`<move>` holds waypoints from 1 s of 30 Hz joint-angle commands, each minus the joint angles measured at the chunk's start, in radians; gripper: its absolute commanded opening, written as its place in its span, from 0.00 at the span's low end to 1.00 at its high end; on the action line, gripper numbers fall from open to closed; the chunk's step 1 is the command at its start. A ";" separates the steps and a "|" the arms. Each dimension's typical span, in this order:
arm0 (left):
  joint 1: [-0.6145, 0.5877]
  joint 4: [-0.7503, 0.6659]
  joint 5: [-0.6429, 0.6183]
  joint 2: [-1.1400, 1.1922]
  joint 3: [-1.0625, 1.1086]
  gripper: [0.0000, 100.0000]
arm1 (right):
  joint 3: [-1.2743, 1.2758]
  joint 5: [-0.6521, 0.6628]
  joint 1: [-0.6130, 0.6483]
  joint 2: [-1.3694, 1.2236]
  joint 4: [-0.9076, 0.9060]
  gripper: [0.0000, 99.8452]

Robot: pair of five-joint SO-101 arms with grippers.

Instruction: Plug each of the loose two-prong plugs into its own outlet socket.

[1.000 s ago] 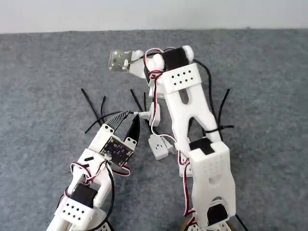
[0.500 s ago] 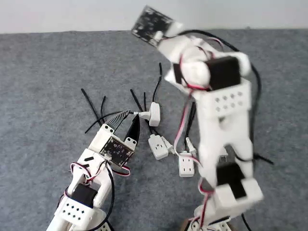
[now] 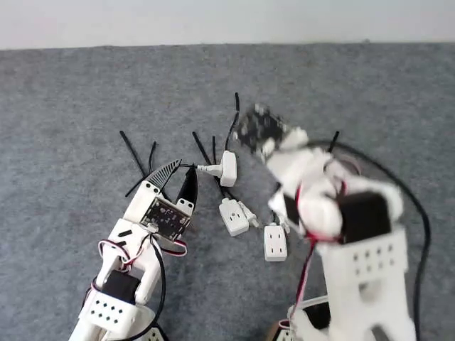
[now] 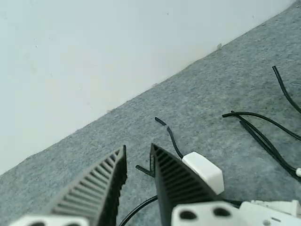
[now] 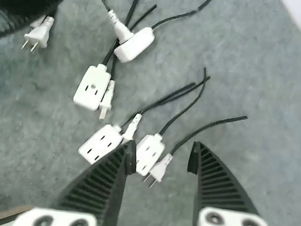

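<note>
Above the scattered outlet sockets (image 5: 104, 143), the right gripper (image 5: 162, 147) hangs wide-spread and empty, seemingly lined up on a loose plug (image 5: 158, 170); the left gripper (image 4: 138, 149) sits narrowly parted, empty.

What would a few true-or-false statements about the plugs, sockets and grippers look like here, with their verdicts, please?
1. The sockets are white and the cords are black. True.
2. No prongs are left bare. False: a plug lies loose on the carpet, its two prongs showing.
3. The right gripper is open and holds nothing. True.
4. The left gripper is shut on a socket. False: its jaws stand a little apart, with grey carpet showing between them.
</note>
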State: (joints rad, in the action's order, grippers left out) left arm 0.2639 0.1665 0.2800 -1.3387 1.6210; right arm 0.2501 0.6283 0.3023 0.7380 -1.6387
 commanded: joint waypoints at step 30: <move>-0.005 0.419 -0.080 1.234 -0.941 0.09 | 0.574 -0.011 -0.021 0.515 0.142 0.19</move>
State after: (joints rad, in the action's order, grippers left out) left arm 0.2486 0.3736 0.1987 -0.2539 0.9060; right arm 0.8025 0.6252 0.3023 1.2474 -1.5359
